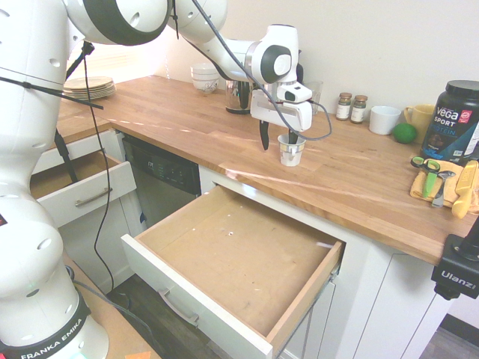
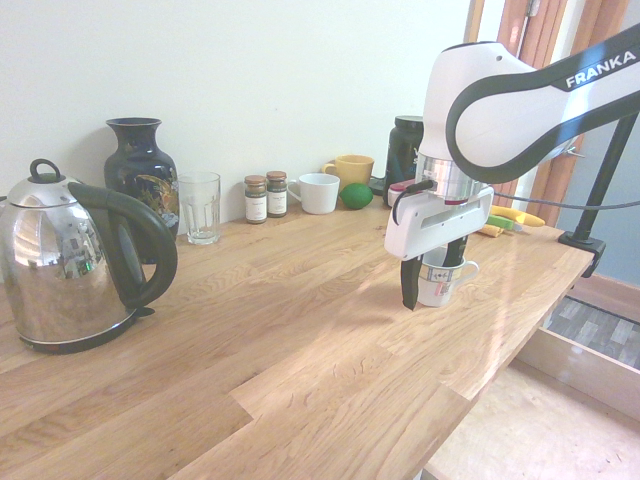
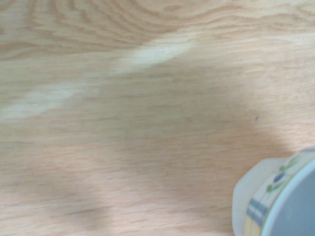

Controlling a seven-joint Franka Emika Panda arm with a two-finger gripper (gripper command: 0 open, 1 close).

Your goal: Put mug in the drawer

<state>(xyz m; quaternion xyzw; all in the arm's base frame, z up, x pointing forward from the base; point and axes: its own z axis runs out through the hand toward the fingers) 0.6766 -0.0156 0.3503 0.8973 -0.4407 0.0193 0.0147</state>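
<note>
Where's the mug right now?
The mug stands upright on the wooden counter, behind the open drawer. In both exterior views the open gripper is down around its rim, one finger inside.

Mug upright, drawer open
The small white mug (image 1: 291, 151) stands near the countertop's front edge; the bare-wood drawer (image 1: 232, 258) gapes below.

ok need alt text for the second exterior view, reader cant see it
A white robot arm's open gripper points down over a small mug on a wooden countertop, one finger inside the mug and one outside. To the left stand a steel kettle, dark vase, drinking glass and two spice jars.
</note>
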